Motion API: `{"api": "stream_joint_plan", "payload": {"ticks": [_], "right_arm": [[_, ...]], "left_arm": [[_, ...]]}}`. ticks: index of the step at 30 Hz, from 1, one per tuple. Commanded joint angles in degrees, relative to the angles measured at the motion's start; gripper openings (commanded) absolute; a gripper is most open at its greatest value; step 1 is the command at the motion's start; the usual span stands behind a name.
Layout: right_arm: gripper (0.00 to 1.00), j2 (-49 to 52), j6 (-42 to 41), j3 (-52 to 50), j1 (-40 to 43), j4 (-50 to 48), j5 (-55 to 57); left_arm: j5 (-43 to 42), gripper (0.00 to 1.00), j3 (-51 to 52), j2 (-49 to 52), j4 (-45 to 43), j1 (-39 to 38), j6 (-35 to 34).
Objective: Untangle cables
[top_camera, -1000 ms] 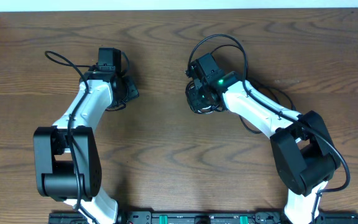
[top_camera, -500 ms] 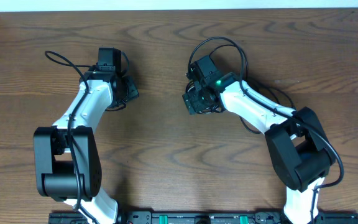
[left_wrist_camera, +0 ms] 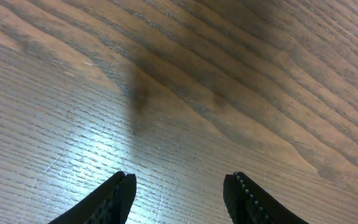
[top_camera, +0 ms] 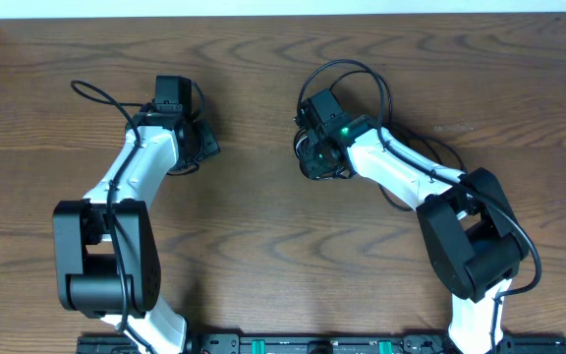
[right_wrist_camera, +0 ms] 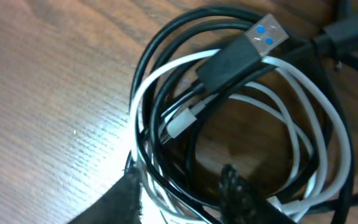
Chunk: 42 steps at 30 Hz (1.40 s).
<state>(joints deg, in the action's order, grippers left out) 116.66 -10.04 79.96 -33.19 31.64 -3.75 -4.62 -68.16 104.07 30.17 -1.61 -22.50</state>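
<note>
The coil lies right under the right gripper (right_wrist_camera: 182, 194). Its fingers stand apart and astride several strands, with nothing pinched that I can see. The black cable (right_wrist_camera: 156, 42) loops round ahead of the fingertips, and the white cable (right_wrist_camera: 309, 87) is threaded through those same turns. A black USB plug (right_wrist_camera: 235, 53) lies across the far side of the coil, and a small white plug (right_wrist_camera: 182, 124) sits nearer, just ahead of the gap between the fingers. Both cables look light, thin and limp, with a slick jacket, so I'd expect a single strand to slide through a loose grip and the whole bundle to drag along if one is pulled. The plugs are the stiff parts and seem the surest hold, the white one being closest. The left gripper (left_wrist_camera: 179, 199) hangs with its fingers apart over bare table (left_wrist_camera: 229, 74), holding nothing, with no cable near it.
</note>
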Motion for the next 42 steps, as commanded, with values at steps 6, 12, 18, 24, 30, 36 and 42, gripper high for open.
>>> {"api": "stream_joint_plan", "payload": {"ticks": [6, 12, 18, 24, 30, 36, 42], "right_arm": [[0.09, 0.6, 0.2, -0.4, -0.3, -0.6, -0.2], [0.18, 0.6, 0.3, -0.4, -0.3, -0.6, -3.0], [0.27, 0.6, 3.6, -0.4, -0.6, -0.8, -5.5], [0.3, 0.7, 7.6, -0.4, -1.0, -0.8, -7.7], [0.3, 0.7, 7.6, -0.5, -1.4, -1.0, -7.1], [0.32, 0.7, 7.6, -0.5, -1.3, -1.5, -5.2], [0.31, 1.2, 7.6, -0.5, -1.3, -2.4, -4.1]], "left_arm": [[-0.2, 0.51, 0.3, 0.5, 0.1, 0.2, 0.3], [-0.2, 0.51, 0.3, 0.5, 0.1, 0.2, 0.3], [-0.2, 0.51, 0.3, 0.5, 0.1, 0.2, 0.3], [-0.2, 0.51, 0.3, 0.5, 0.1, 0.2, 0.3], [-0.2, 0.51, 0.3, 0.5, 0.1, 0.2, 0.3], [-0.2, 0.51, 0.3, 0.5, 0.2, 0.2, 0.3], [-0.2, 0.51, 0.3, 0.5, 0.2, 0.2, 0.3]]}}
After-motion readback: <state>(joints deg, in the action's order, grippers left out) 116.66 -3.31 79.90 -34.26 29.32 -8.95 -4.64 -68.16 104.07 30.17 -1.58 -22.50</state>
